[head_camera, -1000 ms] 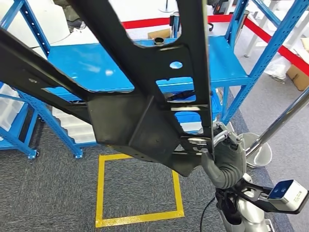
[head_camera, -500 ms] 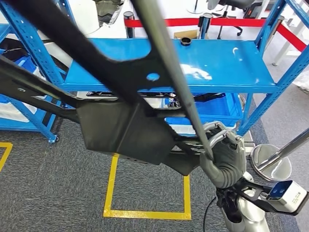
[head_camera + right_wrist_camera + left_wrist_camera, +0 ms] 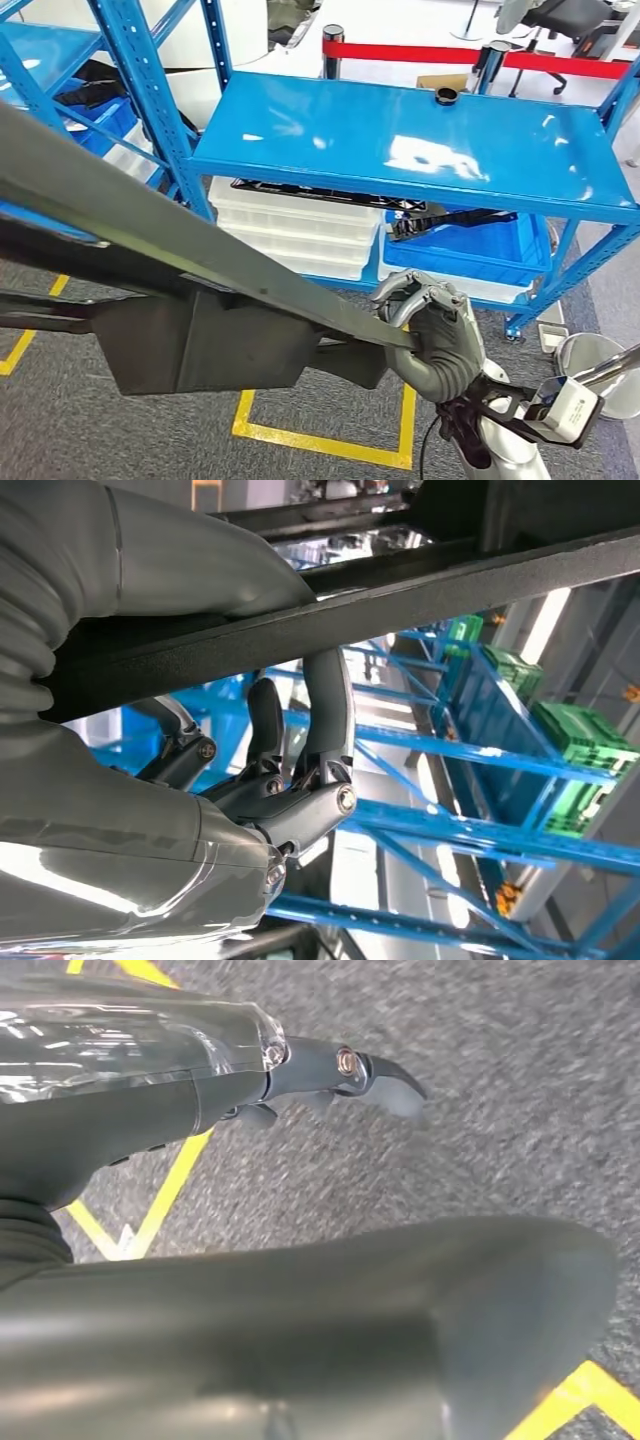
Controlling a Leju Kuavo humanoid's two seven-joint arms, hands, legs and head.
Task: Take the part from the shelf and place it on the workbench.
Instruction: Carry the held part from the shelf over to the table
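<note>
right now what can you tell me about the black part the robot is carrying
The black part is a large frame of dark, matte metal by its look: long flat bars joined to a broad folded plate. It is held up above the grey carpet and a yellow floor square, in front of the blue shelf. The right hand grips one bar, its fingers curled around it. Its far ends run out of the picture.

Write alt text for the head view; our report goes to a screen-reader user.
The robot's right hand grips a bar of a large black metal part, carried above grey carpet with yellow floor tape. Behind it stands a blue shelf with white bins and a blue bin underneath.
</note>
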